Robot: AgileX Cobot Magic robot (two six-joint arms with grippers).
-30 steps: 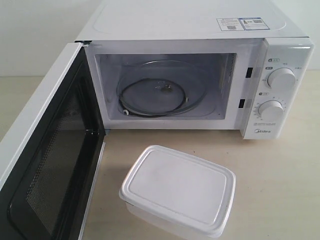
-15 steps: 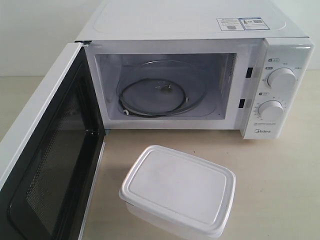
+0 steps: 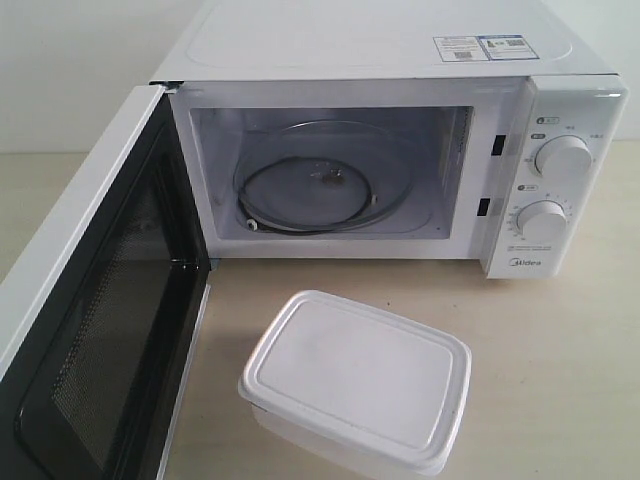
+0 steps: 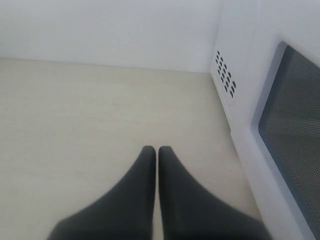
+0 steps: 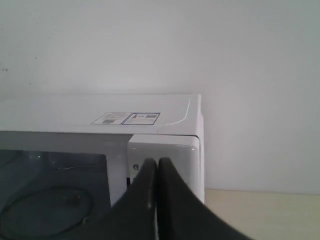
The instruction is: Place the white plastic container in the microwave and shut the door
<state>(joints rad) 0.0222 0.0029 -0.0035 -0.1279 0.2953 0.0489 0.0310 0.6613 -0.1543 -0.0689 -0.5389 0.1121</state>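
Task not begun: white plastic container (image 3: 355, 380) is sitting near bench (image 3: 560, 350) front edge; door (image 3: 90, 330) is standing open; left tool (image 4: 158, 150) and right tool (image 5: 158, 161) are shut, empty.

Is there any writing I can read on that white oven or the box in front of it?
"Midea": front panel of the microwave, under the dials.
The stickers on its top: too small to read.
Marks around the dials: too small to read.
The white plastic container: no text.

Exterior close, front-above; all views share microwave (image 3: 380, 45).
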